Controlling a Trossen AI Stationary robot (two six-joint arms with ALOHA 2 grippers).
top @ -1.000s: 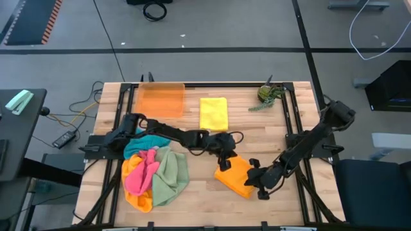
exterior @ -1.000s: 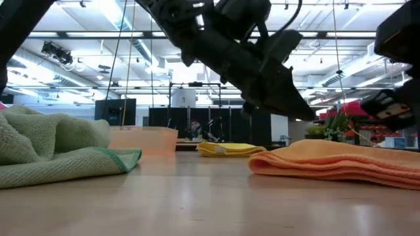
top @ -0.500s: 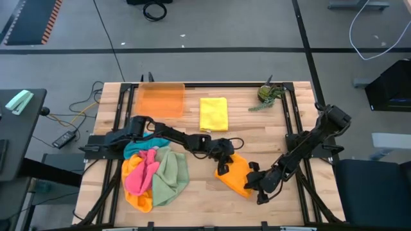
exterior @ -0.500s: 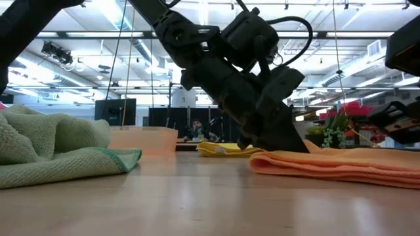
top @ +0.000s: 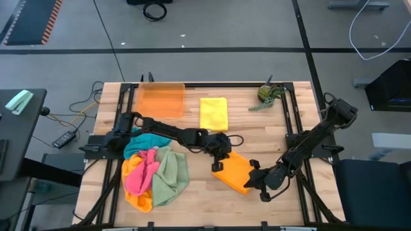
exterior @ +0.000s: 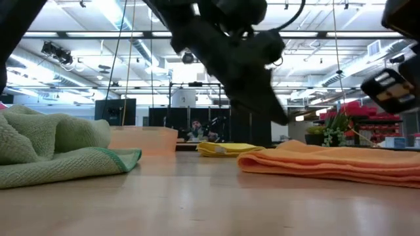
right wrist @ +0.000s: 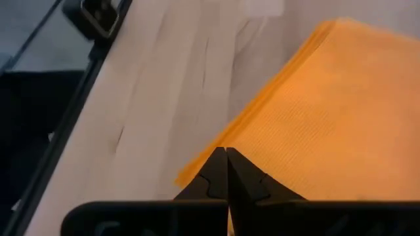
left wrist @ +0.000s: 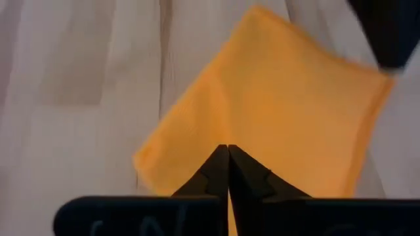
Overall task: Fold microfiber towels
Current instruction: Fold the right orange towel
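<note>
Lying flat on the wooden table (top: 270,128), the folded orange microfiber towel (top: 235,172) sits between both arms. The left gripper (top: 217,166), fingers pressed together on nothing, hovers at its far-left edge. The right gripper (top: 253,181), likewise closed and empty, is at its right edge. A folded yellow microfiber towel (top: 213,113) lies beside the translucent orange rectangular tray (top: 161,99); crumpled teal, pink, orange and sage-green towels (top: 154,176) are heaped at left.

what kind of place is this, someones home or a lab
Most likely a robotics lab or workshop, not a home: a wooden table on a black frame, standing on a grey floor with cables, and a large hall with ceiling strip lights behind it.
</note>
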